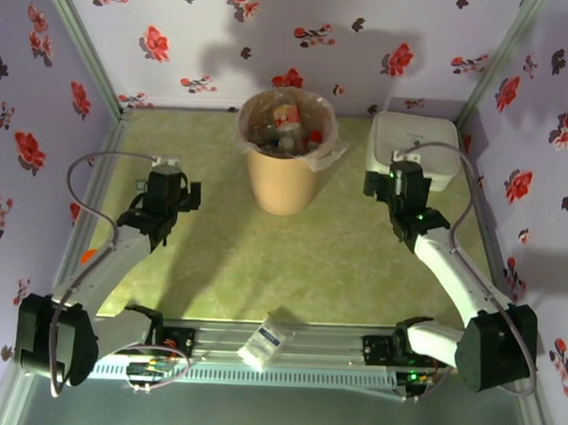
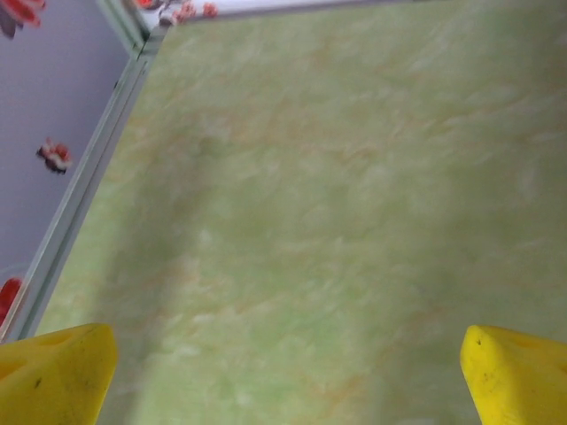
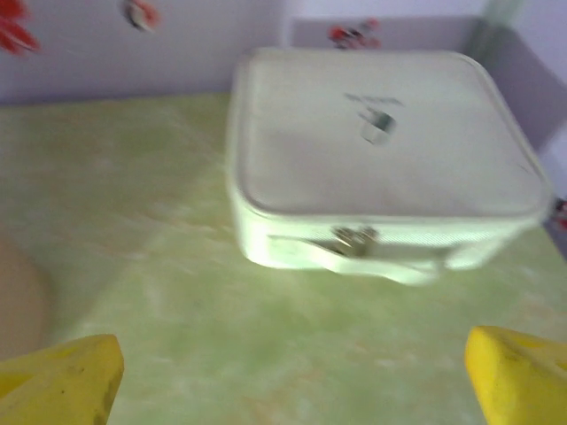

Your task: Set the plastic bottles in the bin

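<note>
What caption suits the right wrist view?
Open right gripper facing a closed white box on the green table.

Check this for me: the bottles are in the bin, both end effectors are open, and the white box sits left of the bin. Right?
Not quite. The top view shows the white box to the right of the bin, not the left. The rest holds: bottles are in the bin, and the left end effector and right end effector are open.
</note>
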`<move>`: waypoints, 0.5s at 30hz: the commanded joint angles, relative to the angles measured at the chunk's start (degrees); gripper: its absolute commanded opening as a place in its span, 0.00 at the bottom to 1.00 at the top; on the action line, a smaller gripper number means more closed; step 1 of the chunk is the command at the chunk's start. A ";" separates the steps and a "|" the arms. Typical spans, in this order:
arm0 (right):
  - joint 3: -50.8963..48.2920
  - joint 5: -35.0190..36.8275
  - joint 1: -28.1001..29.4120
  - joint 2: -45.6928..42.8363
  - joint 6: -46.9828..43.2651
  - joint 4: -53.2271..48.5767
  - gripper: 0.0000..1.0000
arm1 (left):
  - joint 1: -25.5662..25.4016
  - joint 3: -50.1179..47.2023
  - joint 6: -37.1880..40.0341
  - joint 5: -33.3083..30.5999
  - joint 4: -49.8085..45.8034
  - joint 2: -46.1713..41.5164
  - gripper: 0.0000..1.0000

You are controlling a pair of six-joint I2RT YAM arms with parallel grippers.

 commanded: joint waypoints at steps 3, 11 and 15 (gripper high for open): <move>-10.88 4.98 -4.37 -0.92 -2.66 15.13 1.00 | 2.28 -7.00 2.95 -4.67 16.80 1.36 1.00; -17.54 4.52 -5.26 11.14 -4.06 34.20 1.00 | 5.94 -14.90 7.67 -1.53 40.44 12.71 1.00; -18.37 5.49 -5.11 16.39 -6.77 41.85 1.00 | 6.89 -13.42 10.29 -0.15 47.49 19.04 1.00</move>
